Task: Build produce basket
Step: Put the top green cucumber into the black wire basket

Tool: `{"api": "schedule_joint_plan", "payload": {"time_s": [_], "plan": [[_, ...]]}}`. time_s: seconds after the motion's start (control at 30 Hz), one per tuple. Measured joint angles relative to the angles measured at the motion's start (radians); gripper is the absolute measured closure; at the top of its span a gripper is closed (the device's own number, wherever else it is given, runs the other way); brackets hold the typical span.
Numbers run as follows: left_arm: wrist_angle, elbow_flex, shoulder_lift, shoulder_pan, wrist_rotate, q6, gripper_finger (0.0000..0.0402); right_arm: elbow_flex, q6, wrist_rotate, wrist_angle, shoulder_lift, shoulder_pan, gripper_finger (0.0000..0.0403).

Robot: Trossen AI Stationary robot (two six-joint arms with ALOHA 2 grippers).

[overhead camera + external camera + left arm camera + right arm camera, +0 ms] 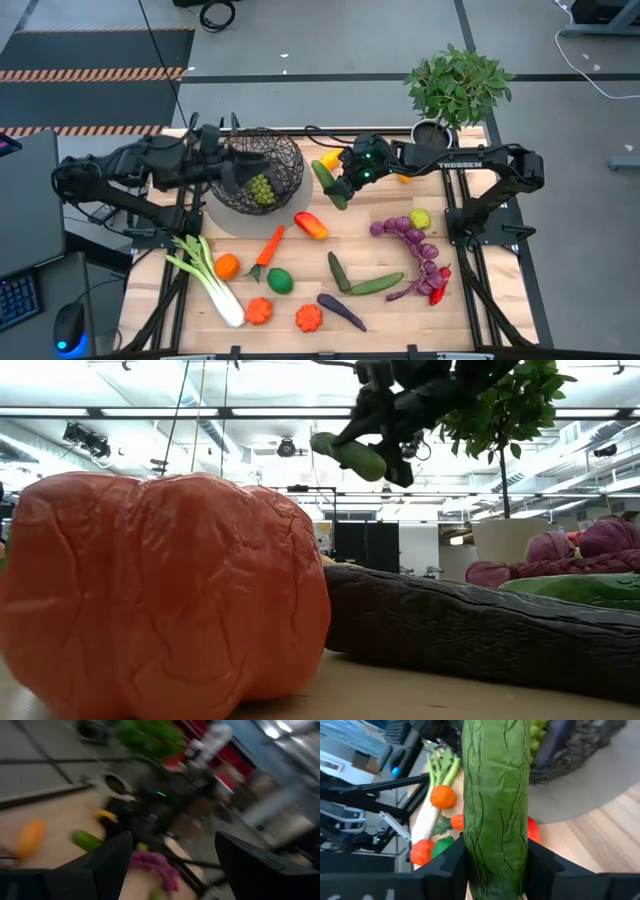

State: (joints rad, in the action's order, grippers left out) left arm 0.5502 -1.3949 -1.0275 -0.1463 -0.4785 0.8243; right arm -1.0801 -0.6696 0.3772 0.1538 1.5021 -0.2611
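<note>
At table level, the low view is filled at its nearest by an orange pumpkin-like piece (160,595), with a dark purple aubergine (470,625) lying just behind it; neither the basket nor the left arm is shown there. Above them, well off the table, a green cucumber (350,455) is seen held in the air by the right end effector (385,440).

The grip itself is only made plain in the right wrist view: the right end effector (495,865) is pinched on the cucumber (495,805), one dark finger (445,865) pressed against each side of it. Beyond the cucumber, the leek (432,795), an orange (442,796) and the mesh of the basket (570,750) are visible.

The overall layout is given only by the high view. The basket (290,165) stands at the far left of the table (300,290), on a round pale mat (225,222), with green grapes (261,188) inside. The cucumber (328,185) is held just beside the basket's right rim, outside it. The remaining produce (410,240) lies spread on the nearer part of the table.

The left end effector (235,172) is placed high above the basket. In the left wrist view its fingers (107,862) are seen spread well apart; the rim is not touched.
</note>
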Motion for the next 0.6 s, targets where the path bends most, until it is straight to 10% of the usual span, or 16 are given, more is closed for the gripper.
{"api": "schedule_joint_plan", "payload": {"time_s": [0.27, 0.6], "plan": [[0.003, 0.0, -0.02, 0.0, -0.289, 0.107, 0.0109, 0.0, 0.023, 0.042, -0.065, 0.0, 0.01, 0.0256], [0.008, 0.0, -0.138, 0.044, -0.278, 0.153, 0.0109, 0.0, -0.01, -0.005, -0.236, 0.024, -0.014, 0.0256]]}}
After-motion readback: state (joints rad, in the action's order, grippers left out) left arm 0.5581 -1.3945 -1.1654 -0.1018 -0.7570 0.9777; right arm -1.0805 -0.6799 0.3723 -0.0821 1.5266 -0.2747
